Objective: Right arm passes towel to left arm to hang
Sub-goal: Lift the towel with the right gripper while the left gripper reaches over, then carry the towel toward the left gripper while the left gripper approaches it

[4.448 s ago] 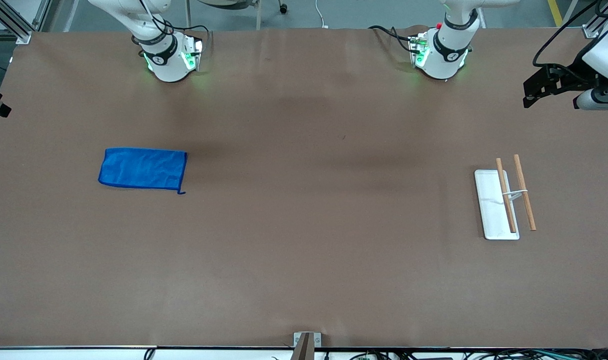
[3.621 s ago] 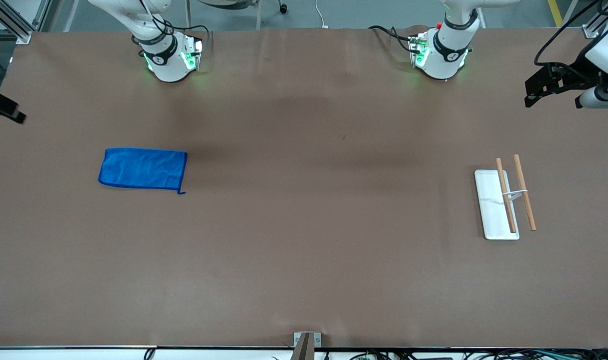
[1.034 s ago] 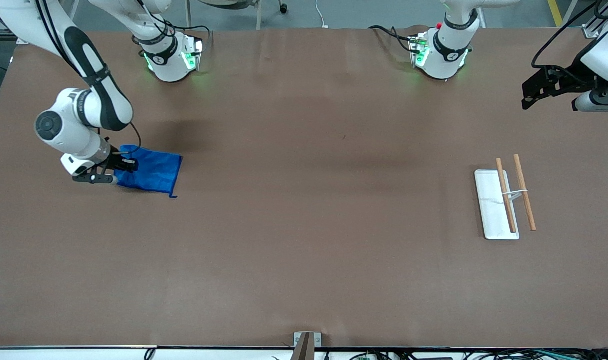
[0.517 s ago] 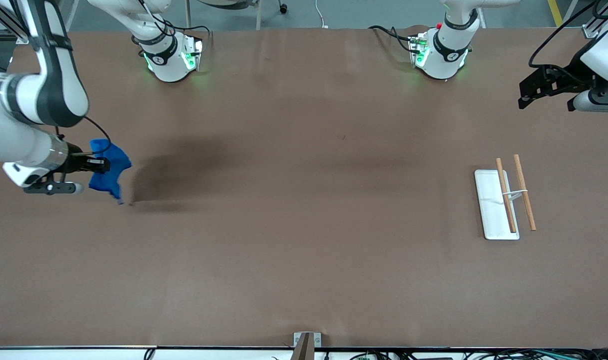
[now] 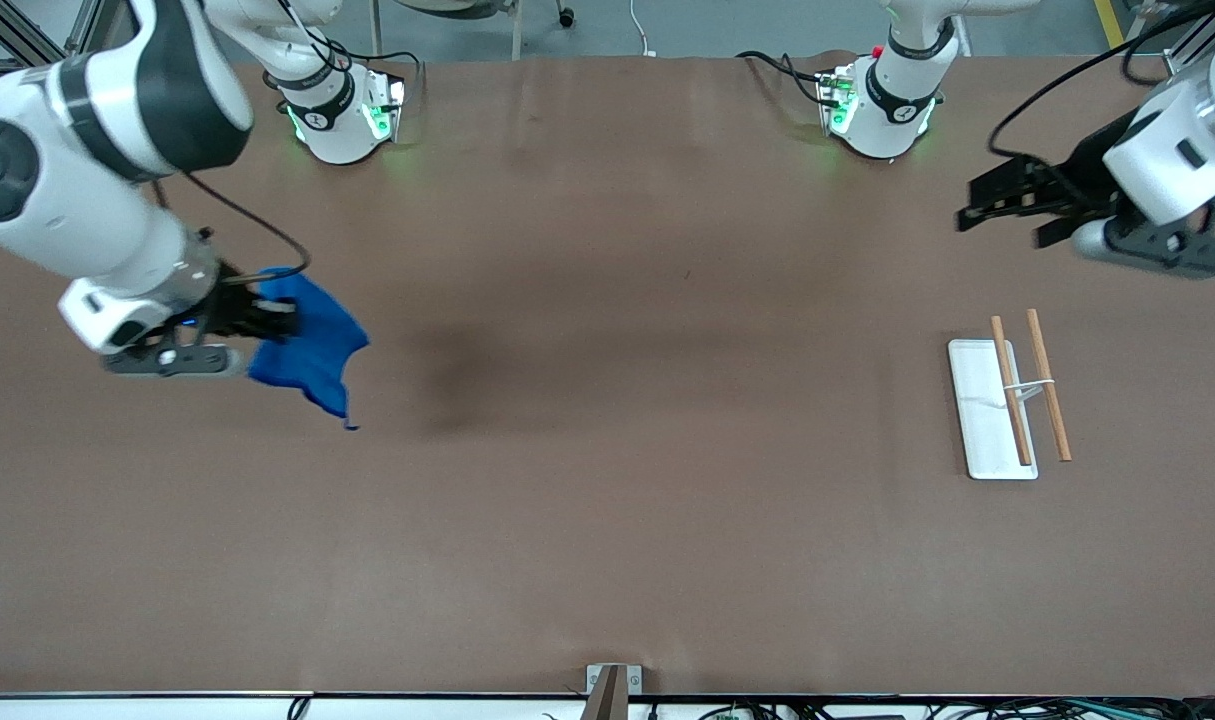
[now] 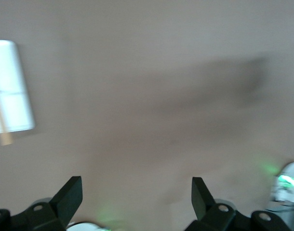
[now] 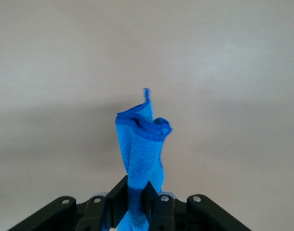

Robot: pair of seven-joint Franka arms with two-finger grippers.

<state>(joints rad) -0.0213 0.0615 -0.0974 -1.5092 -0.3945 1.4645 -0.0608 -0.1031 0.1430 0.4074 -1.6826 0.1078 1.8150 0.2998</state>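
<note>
The bright blue towel (image 5: 312, 345) hangs bunched from my right gripper (image 5: 285, 322), which is shut on one edge and holds it up over the table at the right arm's end. In the right wrist view the towel (image 7: 140, 144) stands pinched between the black fingers (image 7: 118, 195), with its small tag at the free end. My left gripper (image 5: 979, 205) is open and empty, up over the table at the left arm's end; its two fingertips (image 6: 72, 190) stand wide apart over bare brown table.
A white rack base (image 5: 982, 410) with two wooden rails (image 5: 1049, 385) stands at the left arm's end; it also shows in the left wrist view (image 6: 7, 86). The two arm bases (image 5: 339, 115) stand along the edge farthest from the front camera.
My right arm came in, shut on the towel and lifted it off the table, then carried it toward the table's middle. My left gripper has moved inward from the table's end.
</note>
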